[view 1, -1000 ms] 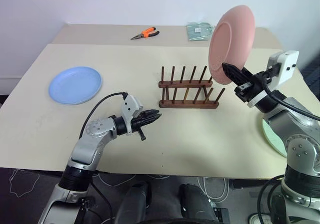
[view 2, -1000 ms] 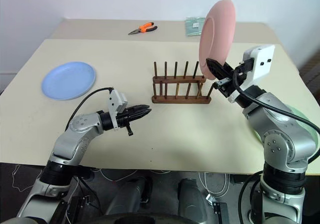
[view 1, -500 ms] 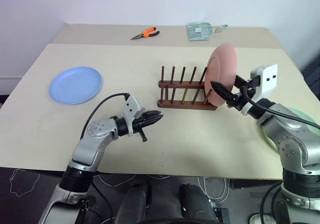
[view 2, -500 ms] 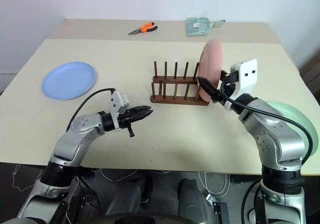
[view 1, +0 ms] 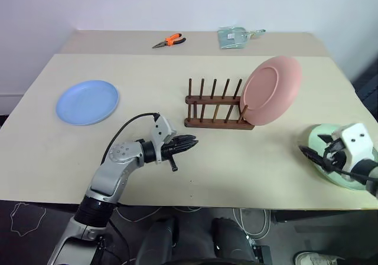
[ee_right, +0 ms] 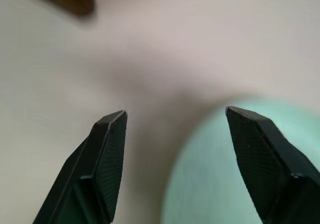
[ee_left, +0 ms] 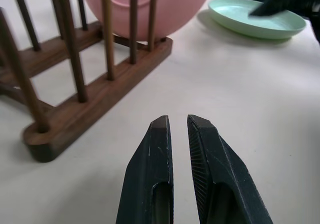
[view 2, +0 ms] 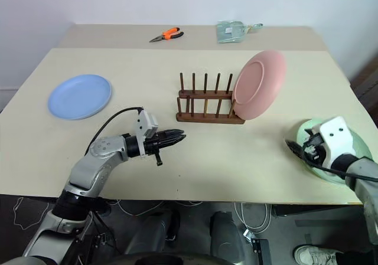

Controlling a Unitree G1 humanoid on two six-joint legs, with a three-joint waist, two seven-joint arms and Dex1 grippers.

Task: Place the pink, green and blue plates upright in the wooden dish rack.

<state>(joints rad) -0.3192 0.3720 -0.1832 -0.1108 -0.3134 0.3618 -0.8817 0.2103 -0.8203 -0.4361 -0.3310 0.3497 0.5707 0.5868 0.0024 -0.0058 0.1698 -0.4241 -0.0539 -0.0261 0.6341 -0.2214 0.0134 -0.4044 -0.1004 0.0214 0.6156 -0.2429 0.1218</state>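
- The pink plate [view 1: 270, 97] leans tilted at the wooden dish rack [view 1: 216, 108]'s right end, propped by pegs.
- The right gripper [view 2: 301, 150], jaws wide and empty, hangs over the green plate [view 2: 355, 150], likely next.
- The left gripper [view 1: 188, 142], nearly closed and empty, idles near the rack; the blue plate [view 1: 87, 101] lies flat, far left.

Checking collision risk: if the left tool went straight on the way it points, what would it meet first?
Probably nothing soon: the left tool points over bare table, passing the rack at its side, toward the green plate far ahead. Depth is uncertain.

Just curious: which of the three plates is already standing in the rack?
The pink plate, leaning at the rack's right end; the blue and green ones lie flat.
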